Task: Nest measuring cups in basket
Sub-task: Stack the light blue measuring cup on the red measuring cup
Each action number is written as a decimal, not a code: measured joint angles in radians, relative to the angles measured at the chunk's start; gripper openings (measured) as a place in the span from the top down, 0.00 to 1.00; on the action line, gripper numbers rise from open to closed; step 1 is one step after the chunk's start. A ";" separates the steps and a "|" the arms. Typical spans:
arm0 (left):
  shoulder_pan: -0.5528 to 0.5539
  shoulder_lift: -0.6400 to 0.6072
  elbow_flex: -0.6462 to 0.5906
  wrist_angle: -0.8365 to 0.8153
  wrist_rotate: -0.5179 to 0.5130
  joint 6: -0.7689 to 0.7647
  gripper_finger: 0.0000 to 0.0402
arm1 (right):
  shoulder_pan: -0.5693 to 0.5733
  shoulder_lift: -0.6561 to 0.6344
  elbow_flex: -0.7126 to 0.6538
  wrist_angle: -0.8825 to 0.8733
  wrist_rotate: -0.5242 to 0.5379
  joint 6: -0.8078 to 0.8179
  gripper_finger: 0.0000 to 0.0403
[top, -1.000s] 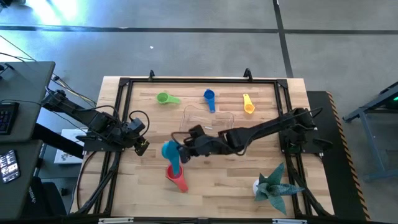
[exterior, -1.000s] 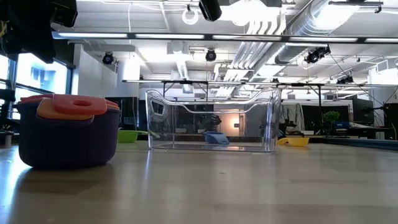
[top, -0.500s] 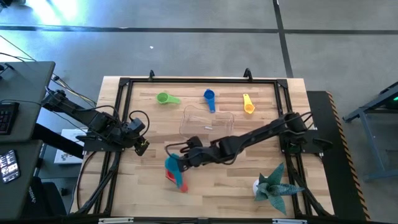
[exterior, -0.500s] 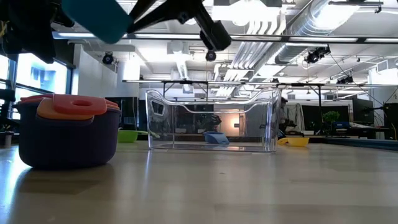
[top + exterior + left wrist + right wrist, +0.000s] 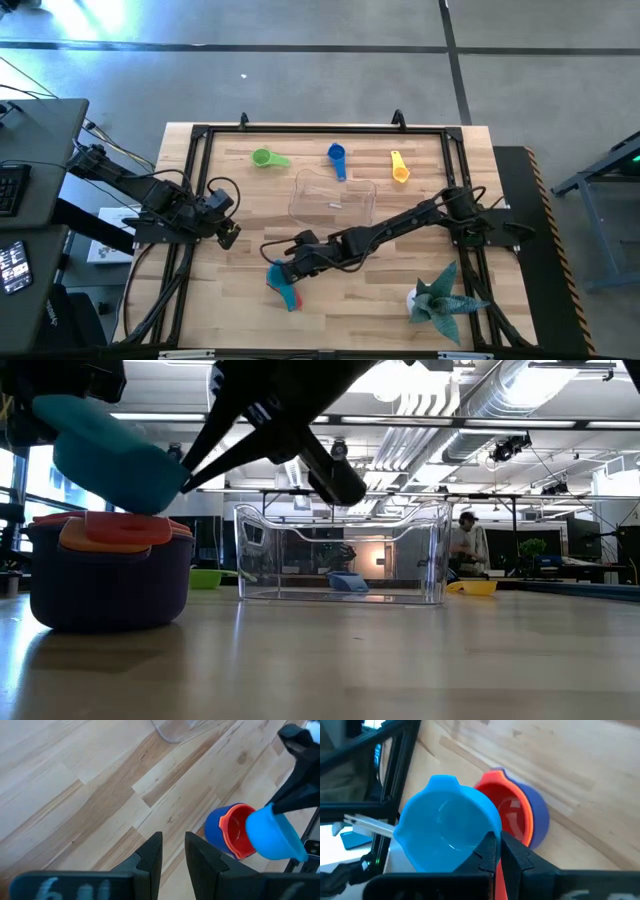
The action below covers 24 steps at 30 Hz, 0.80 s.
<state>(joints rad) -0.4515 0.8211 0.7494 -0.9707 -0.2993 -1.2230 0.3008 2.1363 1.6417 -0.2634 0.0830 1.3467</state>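
My right gripper (image 5: 296, 262) reaches over the table's near-left part and is shut on the teal measuring cup (image 5: 277, 274). The cup hangs tilted just over a stack of cups (image 5: 110, 575), purple outside, orange and red inside; the stack stands on its base on the table. In the right wrist view the teal cup (image 5: 447, 822) overlaps the stack (image 5: 517, 817). The clear basket (image 5: 333, 198) sits mid-table. Green (image 5: 263, 157), blue (image 5: 336, 155) and yellow (image 5: 399, 168) cups lie beyond it. My left gripper (image 5: 228, 235) waits at the left edge, narrowly open. My right gripper pinches the teal cup's wall at the rim (image 5: 489, 831), with one finger (image 5: 487, 854) on the inner side and the other outside. The fingers come slanting down from the table's right. The cup is lifted and tilted; I cannot tell whether its bottom (image 5: 135, 500) touches the stack.
A spiky teal-grey potted plant (image 5: 440, 297) stands at the near-right corner. A black frame (image 5: 200, 135) runs around the tabletop. Bare wood lies between the stack and the potted plant. A person (image 5: 462, 545) shows far off in the room behind.
My right gripper has carried the teal cup toward the near side and down, from beside the basket to just over the stack. The cup has tipped. In the low view it came in from above and sank to the stack's top.
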 joint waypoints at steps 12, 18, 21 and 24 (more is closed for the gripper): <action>0.000 0.000 0.000 -0.001 0.000 -0.005 0.82 | -0.006 0.023 0.000 -0.007 -0.018 -0.017 1.00; 0.000 0.000 0.000 -0.001 0.000 -0.005 0.82 | -0.007 0.027 0.000 -0.012 -0.028 -0.045 0.96; 0.000 0.000 0.000 -0.001 0.000 -0.004 0.82 | -0.011 0.026 0.000 -0.012 -0.032 -0.045 0.92; 0.000 0.000 0.000 -0.001 0.000 -0.005 0.82 | -0.012 0.026 0.000 -0.021 -0.031 -0.047 0.88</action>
<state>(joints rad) -0.4515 0.8207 0.7494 -0.9715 -0.2991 -1.2278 0.2889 2.1628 1.6413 -0.2840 0.0517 1.2998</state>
